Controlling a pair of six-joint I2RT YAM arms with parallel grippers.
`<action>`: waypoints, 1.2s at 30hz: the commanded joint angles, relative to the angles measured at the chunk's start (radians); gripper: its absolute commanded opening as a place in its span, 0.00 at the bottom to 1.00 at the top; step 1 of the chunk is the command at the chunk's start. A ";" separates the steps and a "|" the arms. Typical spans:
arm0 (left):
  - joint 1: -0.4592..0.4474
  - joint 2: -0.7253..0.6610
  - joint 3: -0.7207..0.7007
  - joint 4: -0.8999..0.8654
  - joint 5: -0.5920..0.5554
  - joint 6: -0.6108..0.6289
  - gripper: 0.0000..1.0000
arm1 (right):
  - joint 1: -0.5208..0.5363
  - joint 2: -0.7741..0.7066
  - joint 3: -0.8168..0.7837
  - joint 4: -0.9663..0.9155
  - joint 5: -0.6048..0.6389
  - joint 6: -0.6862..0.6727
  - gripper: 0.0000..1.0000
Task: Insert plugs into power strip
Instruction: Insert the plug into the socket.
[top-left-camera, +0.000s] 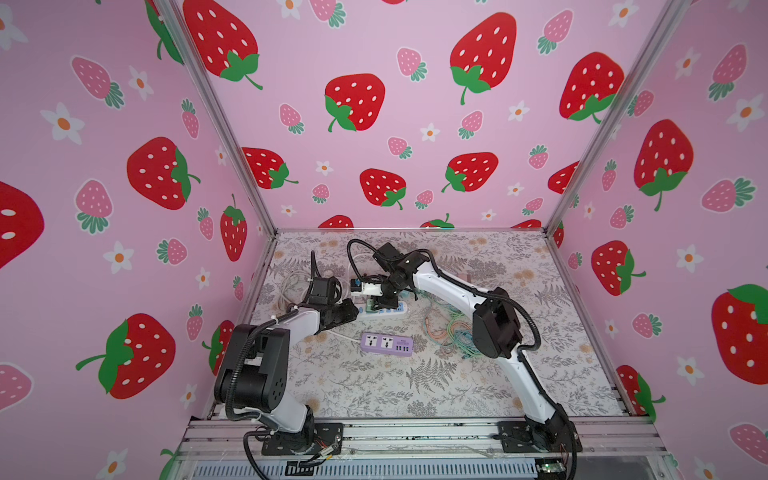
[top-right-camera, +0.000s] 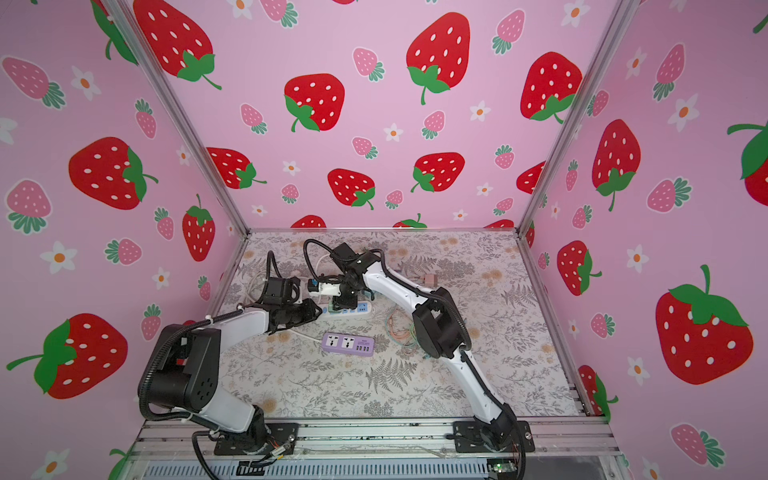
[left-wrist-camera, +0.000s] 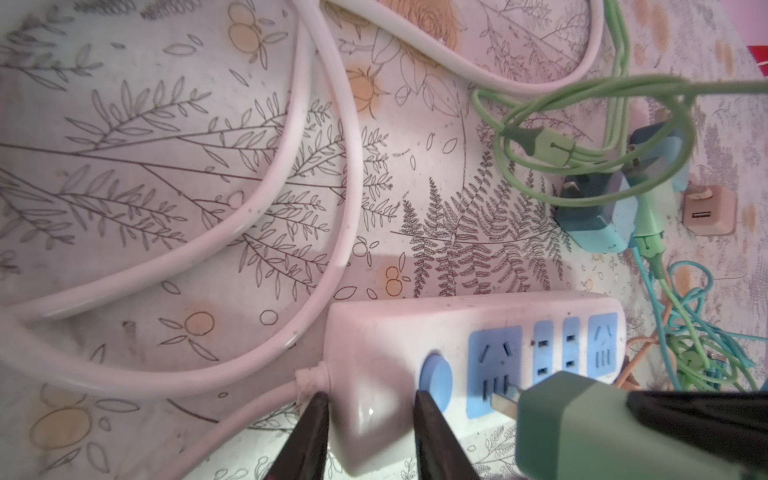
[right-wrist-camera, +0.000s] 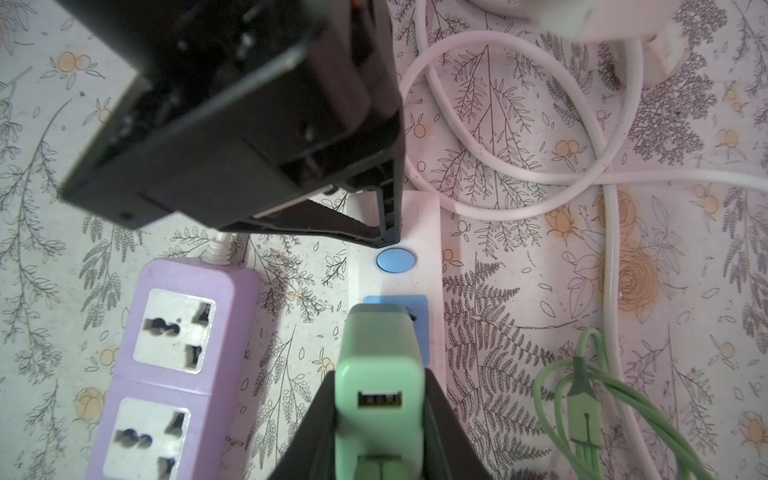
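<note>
Top views high, downward from front; both wrist views close on white strip (left-wrist-camera: 374, 332)

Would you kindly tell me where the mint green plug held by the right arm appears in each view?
In a top view: mint green plug at the white power strip, just left of centre.
In a top view: plug likewise at the strip.
Left wrist: plug, prongs at a blue socket.
Right wrist: plug between the jaws, over the strip.
Shared landmark: the white power strip.

Floral-print tabletop (top-left-camera: 374, 386); strawberry-print walls (top-left-camera: 374, 104) on three sides of it; alu. frame rail (top-left-camera: 415, 432) along its near edge.
</note>
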 joint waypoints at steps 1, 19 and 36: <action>0.004 0.000 -0.002 0.015 0.006 0.015 0.36 | 0.009 0.033 0.027 -0.031 -0.007 -0.032 0.13; 0.005 -0.002 -0.035 0.055 0.029 0.023 0.36 | 0.011 0.109 0.106 -0.050 0.028 -0.023 0.13; 0.005 -0.009 -0.048 0.088 0.048 0.046 0.35 | 0.012 0.226 0.136 -0.048 0.084 -0.008 0.13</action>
